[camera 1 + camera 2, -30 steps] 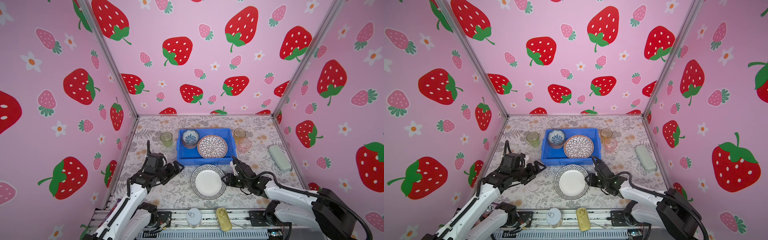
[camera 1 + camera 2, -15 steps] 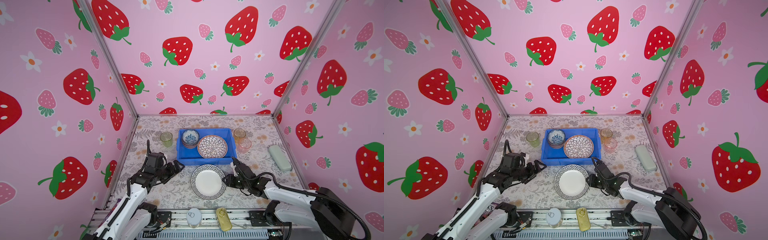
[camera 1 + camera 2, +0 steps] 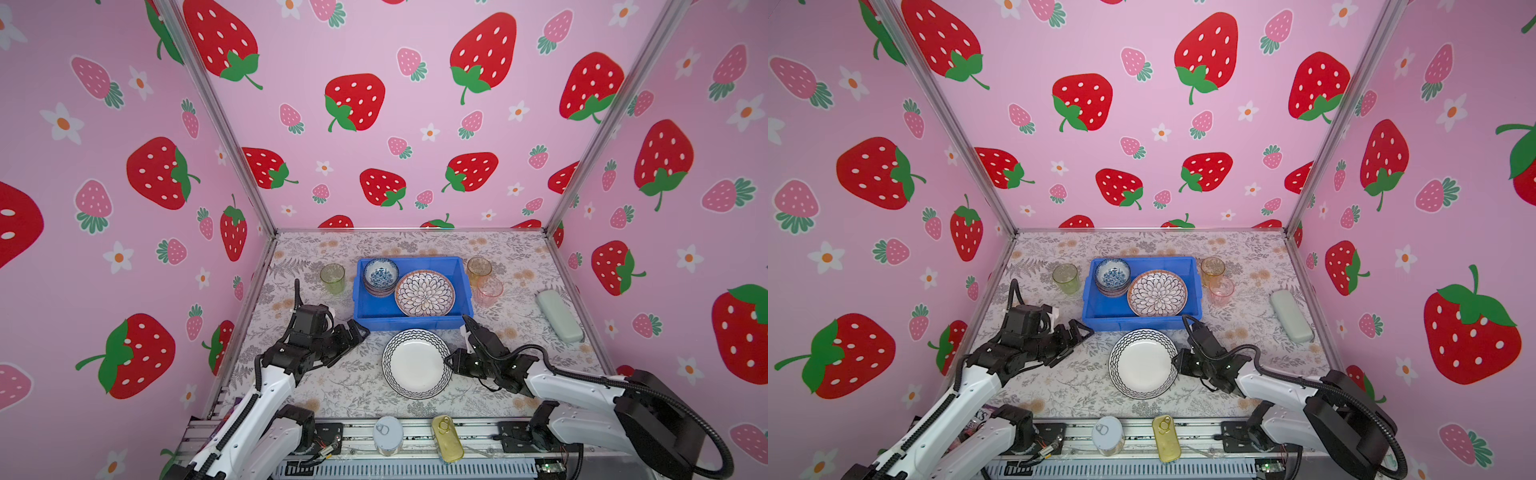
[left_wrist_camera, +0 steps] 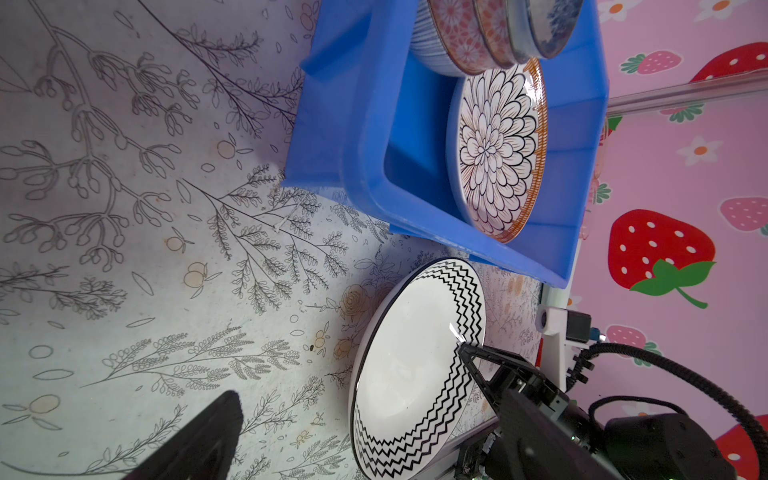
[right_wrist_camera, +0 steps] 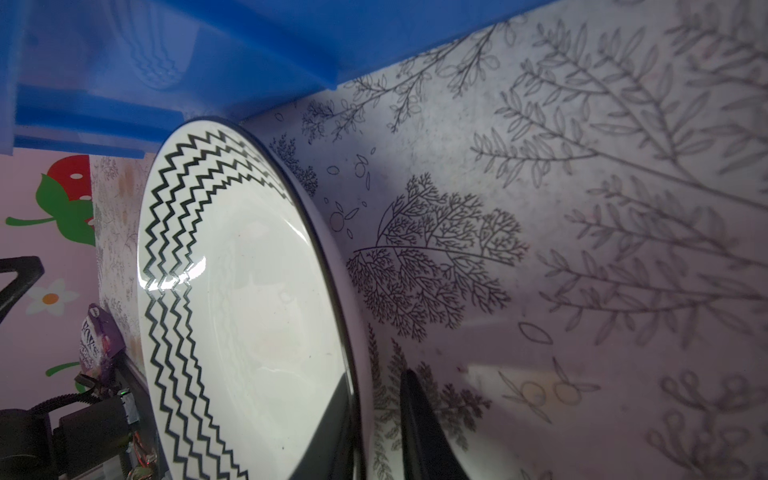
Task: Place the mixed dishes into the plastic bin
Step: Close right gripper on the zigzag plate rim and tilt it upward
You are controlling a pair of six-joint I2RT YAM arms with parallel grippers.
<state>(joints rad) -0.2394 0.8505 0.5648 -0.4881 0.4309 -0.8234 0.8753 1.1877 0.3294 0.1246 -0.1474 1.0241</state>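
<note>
Presently: right fingers (image 5: 419, 436) straddle the right edge of the white round ceramic plate with a black zigzag border (image 3: 415, 363), one over the rim, one outside it. Gap narrow; cannot tell whether they pinch it. Plate lies flat on the floral-print tabletop (image 3: 345, 390), just in front of the bright-blue rectangular plastic bin (image 3: 411, 323), outside it. Left fingers (image 4: 199, 440) spread wide, empty, left of the plate. Inside bin: petal-patterned round plate (image 3: 424, 293), stack of small patterned bowls (image 3: 380, 274). Green translucent tumbler (image 3: 332, 277) stands left of bin; amber tumbler (image 3: 478, 268) and pink tumbler (image 3: 489, 290) right.
</note>
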